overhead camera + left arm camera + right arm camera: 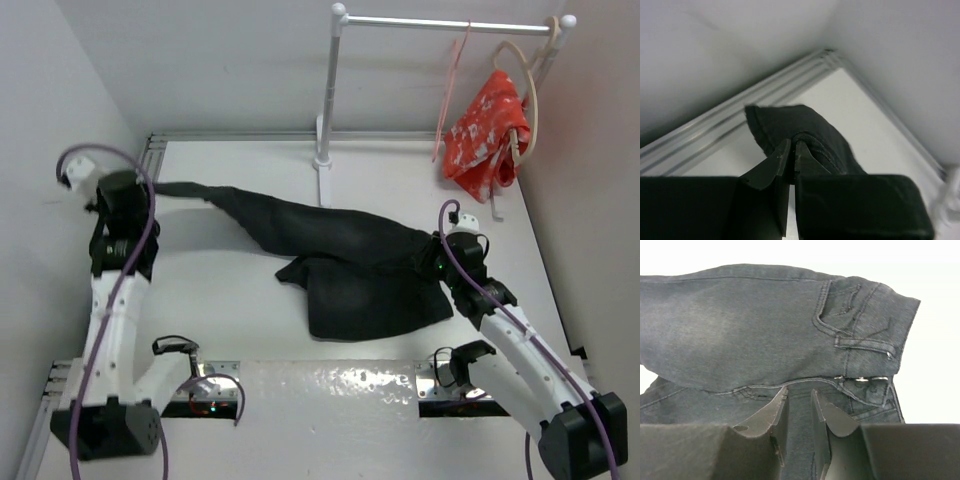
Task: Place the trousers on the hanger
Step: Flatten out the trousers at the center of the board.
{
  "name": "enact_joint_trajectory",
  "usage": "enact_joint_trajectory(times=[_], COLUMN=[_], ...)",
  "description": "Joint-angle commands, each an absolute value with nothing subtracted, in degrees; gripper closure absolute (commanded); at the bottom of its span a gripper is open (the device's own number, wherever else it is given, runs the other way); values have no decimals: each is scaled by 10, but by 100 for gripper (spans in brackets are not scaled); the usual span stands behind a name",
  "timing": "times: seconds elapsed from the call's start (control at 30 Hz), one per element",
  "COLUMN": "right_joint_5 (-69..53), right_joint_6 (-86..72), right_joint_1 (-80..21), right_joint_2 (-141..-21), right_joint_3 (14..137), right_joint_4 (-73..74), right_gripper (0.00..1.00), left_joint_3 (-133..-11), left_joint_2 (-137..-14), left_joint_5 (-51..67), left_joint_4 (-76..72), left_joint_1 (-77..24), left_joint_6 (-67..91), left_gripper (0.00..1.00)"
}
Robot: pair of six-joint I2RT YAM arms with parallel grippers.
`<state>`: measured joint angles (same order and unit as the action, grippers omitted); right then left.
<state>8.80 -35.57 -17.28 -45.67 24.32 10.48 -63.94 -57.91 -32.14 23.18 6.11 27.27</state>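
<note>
The trousers (pixel 350 265) lay spread on the table (pixel 225 295) in front of the rack (pixel 328 90), one leg stretched out and up to the left past the rack's post and the other folded under in a heap nearer than the post. In front of the rack's right end, the right gripper (pixel 799 400) sat low at the waist, close to the silver buttons (pixel 860 380). Its jaws stood a little apart with dark cloth showing in the gap, and it could not be told whether they pinched that cloth. Well to the left of the rack, the left gripper (pixel 792 152) was clamped tight on the tip of the stretched leg, a short flap of hem poking out beyond the fingertips. On the rack's rail, towards its right end, the hanger (pixel 455 90) hung bare by its hook, apart from the trousers. At the rail's right end hung a beige hanger (pixel 528 100) carrying a red cloth (pixel 490 130).
</note>
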Motion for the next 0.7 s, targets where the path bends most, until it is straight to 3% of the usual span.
enact_joint_trajectory(times=[0.0, 0.1, 0.13, 0.2, 0.23, 0.33, 0.4, 0.43, 0.47, 0.57, 0.67], right_joint_5=[106, 98, 101, 117, 120, 120, 124, 126, 129, 144, 122], right_joint_6=[-356, -356, -355, -355, -355, -355, -354, -351, -350, -350, -363], right_joint_1=[-172, -173, -172, -172, -173, -172, -172, -172, -170, -156, -107], right_joint_2=[-454, -453, -451, -448, -449, -475, -491, -503, -506, -523, -568], right_joint_3=[252, 254, 255, 255, 254, 255, 264, 265, 269, 283, 318], right_joint_4=[103, 106, 110, 113, 112, 112, 114, 113, 113, 112, 93], right_gripper=[76, 75, 74, 70, 62, 58, 60, 67, 81, 100, 100], left_joint_3=[-506, -472, -469, -471, -477, -521, -550, -557, -564, -569, -550], left_joint_2=[-500, -511, -518, -533, -535, -540, -549, -553, -562, -583, -628], left_joint_5=[-475, -489, -498, -514, -524, -483, -433, -373, -351, -250, -270], left_joint_4=[206, 233, 243, 261, 263, 251, 225, 213, 198, 159, 128], left_joint_1=[65, 66, 66, 67, 67, 67, 66, 66, 65, 56, -52], left_joint_6=[290, 323, 333, 344, 346, 328, 299, 288, 287, 275, 299], left_gripper=[100, 77, 43, 20, 9, 9, 16, 29, 33, 52, 58])
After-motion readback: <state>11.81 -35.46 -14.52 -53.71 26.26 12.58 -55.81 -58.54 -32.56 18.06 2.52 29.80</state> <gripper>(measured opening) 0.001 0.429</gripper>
